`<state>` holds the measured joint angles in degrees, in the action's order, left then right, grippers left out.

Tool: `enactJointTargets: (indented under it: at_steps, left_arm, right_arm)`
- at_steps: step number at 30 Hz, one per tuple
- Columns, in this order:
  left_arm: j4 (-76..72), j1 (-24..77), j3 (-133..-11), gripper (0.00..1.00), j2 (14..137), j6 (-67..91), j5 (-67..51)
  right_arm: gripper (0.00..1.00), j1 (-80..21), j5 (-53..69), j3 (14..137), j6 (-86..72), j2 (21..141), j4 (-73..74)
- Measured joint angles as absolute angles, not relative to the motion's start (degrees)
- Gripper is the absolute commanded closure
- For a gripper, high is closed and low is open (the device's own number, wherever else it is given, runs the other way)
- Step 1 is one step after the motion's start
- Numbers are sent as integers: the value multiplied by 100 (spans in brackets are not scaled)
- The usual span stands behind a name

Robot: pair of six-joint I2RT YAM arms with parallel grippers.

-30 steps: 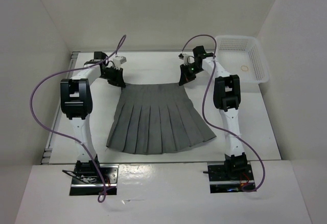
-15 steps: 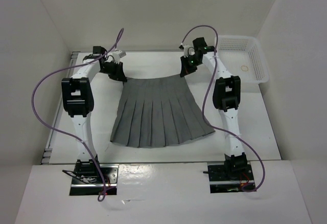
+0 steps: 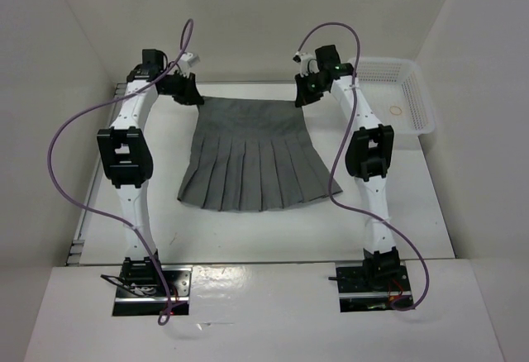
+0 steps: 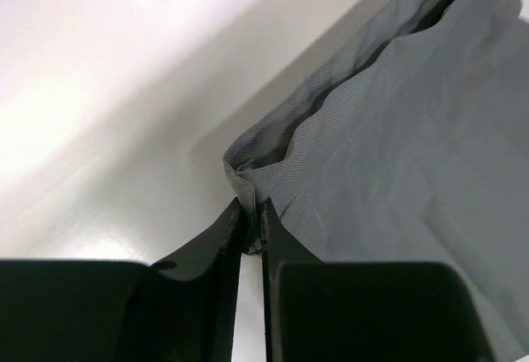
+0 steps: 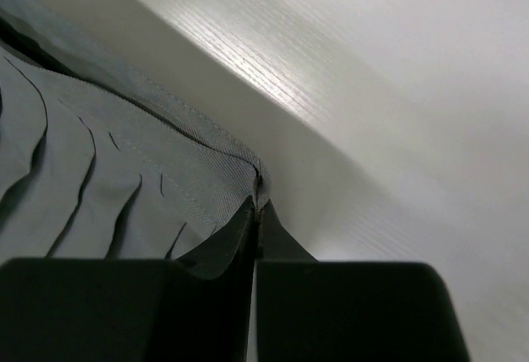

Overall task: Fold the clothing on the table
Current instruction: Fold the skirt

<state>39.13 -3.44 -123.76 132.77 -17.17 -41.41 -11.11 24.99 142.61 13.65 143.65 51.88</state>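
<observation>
I note left gripper [image 3: 193,96] and right gripper [image 3: 302,96] each clamped on a top corner of the clothing [image 3: 252,159], upper centre, hem on table [image 3: 413,205]; no fold yet.

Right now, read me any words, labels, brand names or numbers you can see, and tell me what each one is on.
No text can be read in any view.
The skirt, the basket and the table show no writing, label or sign.
Any marking on the arm bases is too small to tell.
</observation>
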Motion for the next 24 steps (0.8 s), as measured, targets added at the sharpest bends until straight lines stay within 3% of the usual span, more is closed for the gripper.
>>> enactJointTargets:
  at_steps: [10, 18, 24]
  left_arm:
    - [4042, -301, -13010, 98, 13229, -1614, -4125]
    - [3494, -202, -11314, 100, 12029, -1483, -3684]
    - [3170, -158, -10617, 100, 11266, -1468, -3548]
  right_arm:
    - [100, -1140, 2016, 14280, 1197, 13817, 5146]
    - [100, -1190, 1955, 14149, 1151, 13179, 5144]
    - [100, -1262, 1903, 13192, 1282, 12237, 5057]
